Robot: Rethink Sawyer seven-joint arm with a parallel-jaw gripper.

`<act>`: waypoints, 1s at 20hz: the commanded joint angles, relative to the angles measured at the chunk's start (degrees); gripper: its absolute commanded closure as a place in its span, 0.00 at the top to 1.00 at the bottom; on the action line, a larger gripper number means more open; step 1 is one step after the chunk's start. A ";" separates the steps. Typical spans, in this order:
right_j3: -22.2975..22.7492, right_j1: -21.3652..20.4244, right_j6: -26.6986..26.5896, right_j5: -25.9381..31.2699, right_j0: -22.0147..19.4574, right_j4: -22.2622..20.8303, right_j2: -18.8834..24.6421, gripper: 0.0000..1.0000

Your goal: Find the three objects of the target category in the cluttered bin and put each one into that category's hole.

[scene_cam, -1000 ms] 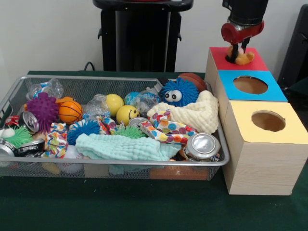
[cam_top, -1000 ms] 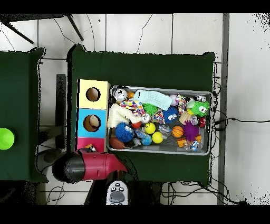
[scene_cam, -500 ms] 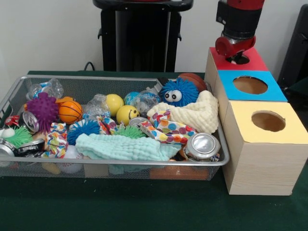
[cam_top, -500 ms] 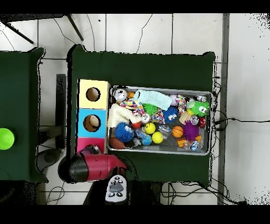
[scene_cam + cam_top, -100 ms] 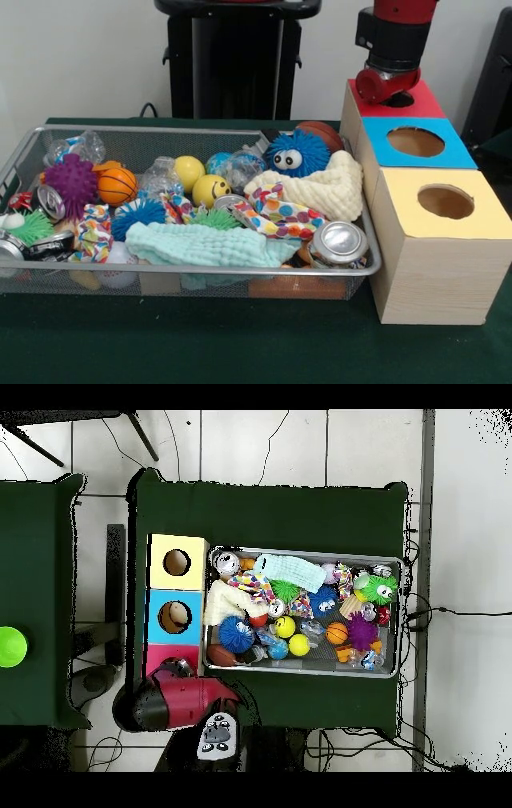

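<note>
My gripper (image 5: 387,85) reaches down into the red-topped box (image 5: 426,104) through its dark hole (image 5: 402,99). Nothing shows beneath it. In the overhead view the red arm (image 5: 170,701) covers the gripper and most of the red box (image 5: 158,654). The wire bin (image 5: 200,273) holds a jumble: a blue fuzzy toy with eyes (image 5: 297,152), yellow balls (image 5: 210,189), a small basketball (image 5: 117,186), a purple spiky ball (image 5: 74,181), cans (image 5: 338,242), crumpled bottles (image 5: 162,177) and cloths (image 5: 204,244).
The blue-topped box (image 5: 457,152) and the yellow-topped box (image 5: 490,218) stand in a row with the red one, to the right of the bin. Something tan lies inside the blue hole (image 5: 174,617). A green bowl (image 5: 9,646) sits on a side table.
An orange and yellow toy hung in the gripper over the red hole a second ago; it is gone from view. The gripper has since descended and shifted slightly left.
</note>
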 commanded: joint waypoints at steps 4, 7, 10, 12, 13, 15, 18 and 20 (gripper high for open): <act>0.64 5.71 13.05 -2.58 -3.78 -0.05 2.56 0.00; 1.84 5.28 14.32 -2.72 -5.03 0.92 3.77 1.00; 3.78 3.81 14.66 -4.10 -6.96 0.38 5.60 1.00; 4.54 3.03 14.71 -3.86 -7.55 0.36 6.25 1.00; 4.88 2.49 14.92 -4.36 -7.96 0.29 6.96 1.00; 4.62 1.82 14.65 -3.74 -8.22 0.41 7.73 1.00; 4.35 1.18 15.38 -2.37 -7.85 1.73 7.62 1.00; 4.75 -0.56 15.91 -0.68 -7.60 2.71 7.62 1.00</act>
